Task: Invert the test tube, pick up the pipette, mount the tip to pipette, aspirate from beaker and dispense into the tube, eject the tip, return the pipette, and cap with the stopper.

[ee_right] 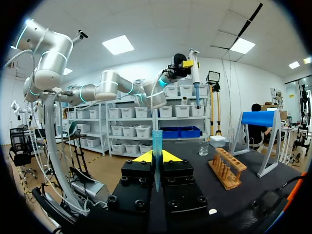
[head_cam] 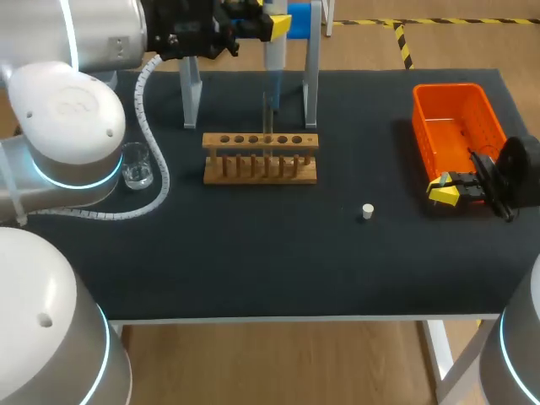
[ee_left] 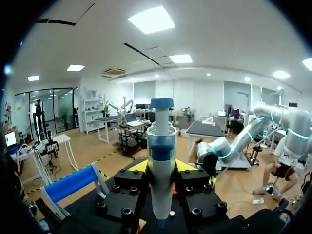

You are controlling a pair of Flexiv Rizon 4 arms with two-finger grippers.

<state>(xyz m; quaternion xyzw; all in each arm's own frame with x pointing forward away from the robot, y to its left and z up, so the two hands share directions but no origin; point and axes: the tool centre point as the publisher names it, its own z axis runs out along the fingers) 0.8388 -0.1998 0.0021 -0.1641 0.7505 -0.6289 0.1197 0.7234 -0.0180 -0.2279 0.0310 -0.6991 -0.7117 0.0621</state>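
My left gripper (head_cam: 272, 24) is at the back of the table, above the wooden rack (head_cam: 260, 157), shut on the grey and blue pipette (head_cam: 274, 52), whose shaft points down at the rack. In the left wrist view the pipette (ee_left: 161, 156) stands upright between the yellow tips of that gripper (ee_left: 161, 168). My right gripper (head_cam: 445, 191) is raised beside the orange bin (head_cam: 439, 93). It (ee_right: 157, 158) is shut on a thin bluish pipette tip (ee_right: 157, 141) held upright. A white stopper (head_cam: 367, 211) sits on the mat. A glass beaker (head_cam: 136, 165) stands at the left.
The pipette stand with a blue bar (head_cam: 300, 21) rises behind the rack, on two grey legs (head_cam: 192, 94). From the right wrist, the rack (ee_right: 227, 168), beaker (ee_right: 204, 147) and stand (ee_right: 261, 119) lie ahead, and the stopper (ee_right: 211, 211) is close by. Dark mat covers the table.
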